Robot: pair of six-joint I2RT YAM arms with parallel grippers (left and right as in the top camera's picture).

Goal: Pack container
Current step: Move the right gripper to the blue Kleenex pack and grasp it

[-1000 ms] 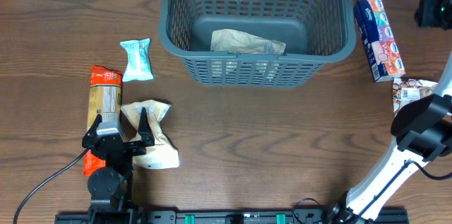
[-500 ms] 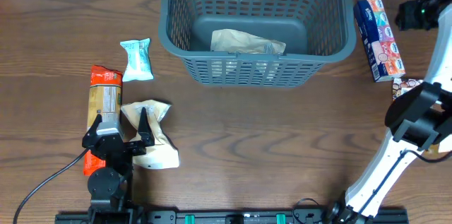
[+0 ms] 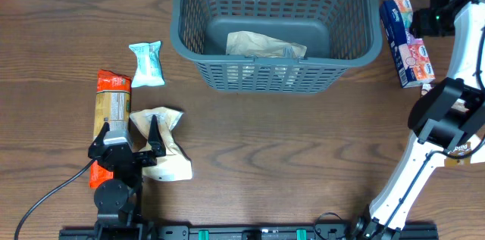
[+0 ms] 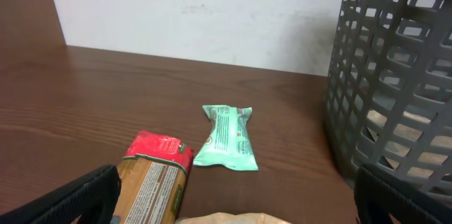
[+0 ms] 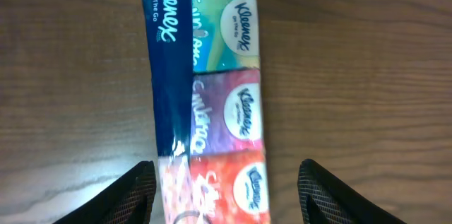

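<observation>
A large dark grey basket (image 3: 273, 73) is sitting at the far middle of the wooden worktop (image 3: 288, 149), with its far rim running out of the overhead view. A crumpled pale packet (image 3: 265, 45) is lying on the basket's solid bottom, close to the near wall.

To the left of the basket, a small teal packet (image 3: 147, 63) is lying flat on the wood, apart from the lattice side. Further from the basket on that same side, and nearer the front edge, a long red and tan packet (image 3: 112, 111) is lying beside a cream bag (image 3: 163, 153), the two touching or nearly so. The left end effector (image 3: 130, 130) is hovering low over that pair with its fingers spread wide apart and holding nothing. In the left wrist view the teal packet (image 4: 227, 137) and the red end of the long packet (image 4: 154, 174) are showing between the two dark fingertips (image 4: 78, 196), and the basket's slotted wall (image 4: 395, 90) is rising at the right.

To the right of the basket, a multipack of pocket tissues (image 3: 405, 39) in a blue wrapper is lying just beside the rim. The right arm (image 3: 462, 58) is reaching over it. In the right wrist view the right end effector (image 5: 229, 192) is standing above the tissues (image 5: 212, 90), one finger on each side of the pack. Its fingers are parted and are not pressing on the wrapper.
</observation>
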